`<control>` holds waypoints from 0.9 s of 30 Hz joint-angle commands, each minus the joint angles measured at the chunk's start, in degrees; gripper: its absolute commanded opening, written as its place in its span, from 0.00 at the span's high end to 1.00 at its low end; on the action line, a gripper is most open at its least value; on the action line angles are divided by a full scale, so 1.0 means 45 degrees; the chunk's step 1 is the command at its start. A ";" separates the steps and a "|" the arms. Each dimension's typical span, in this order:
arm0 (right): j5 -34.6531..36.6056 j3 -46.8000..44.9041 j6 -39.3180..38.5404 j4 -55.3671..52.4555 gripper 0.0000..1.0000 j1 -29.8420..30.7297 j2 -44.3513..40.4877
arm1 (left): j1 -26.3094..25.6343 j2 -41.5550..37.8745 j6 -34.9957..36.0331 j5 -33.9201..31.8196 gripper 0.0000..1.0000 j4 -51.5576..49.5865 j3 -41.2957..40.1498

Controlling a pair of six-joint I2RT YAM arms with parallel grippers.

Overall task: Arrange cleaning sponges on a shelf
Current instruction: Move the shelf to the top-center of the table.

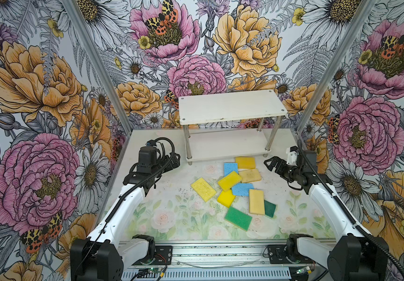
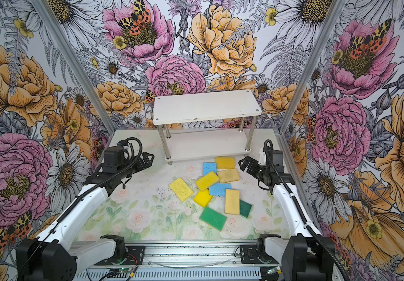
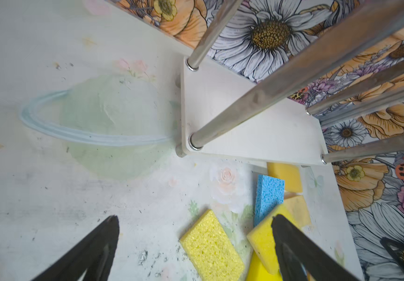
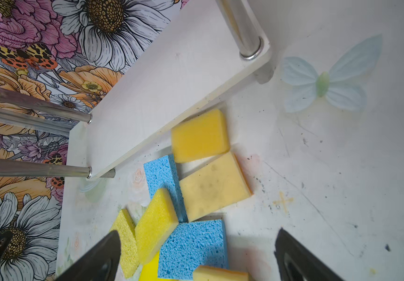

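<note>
The left gripper hangs with its jaws wide apart and empty over the counter, off the left front corner of the shelf. Nearest to it is the porous yellow sponge, which lies alone at the left of the scatter, toward the counter's near edge from this gripper. Its long axis runs on a slant, from far-left to near-right.

The other sponges lie flat and partly overlapping on the right half of the counter, in front of the shelf. None is on it.

The orange-yellow sponge sits against the front edge of the lower board, with its long axis along that edge. The tan sponge lies just in front of it, nearly parallel.

The right gripper, also spread and holding nothing, hovers just beside those two, facing their short ends. It is probably the nearer arm for most of the pile.
</note>
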 commanded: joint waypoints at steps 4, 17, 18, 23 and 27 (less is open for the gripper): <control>0.0164 0.0279 -0.0674 -0.2009 0.03 0.0652 0.0206 | -0.1024 0.0201 -0.0975 0.1615 0.01 -0.0291 0.0091; 0.2181 0.3870 0.2173 -0.0831 0.01 -0.1414 0.3033 | 0.2611 0.1839 -0.4271 0.2588 0.01 0.3886 -0.0898; 0.2111 0.4249 0.2397 -0.0711 0.01 -0.1687 0.3417 | 0.2812 0.2356 -0.4335 0.2796 0.01 0.4014 -0.0571; 0.1557 0.6379 0.3066 0.0236 0.01 -0.2795 0.5901 | 0.3003 0.5038 -0.4239 0.3417 0.01 0.3880 0.1986; 0.1058 0.8332 0.3085 0.0544 0.01 -0.2966 0.7834 | 0.3047 0.6401 -0.4373 0.3428 0.01 0.3824 0.3202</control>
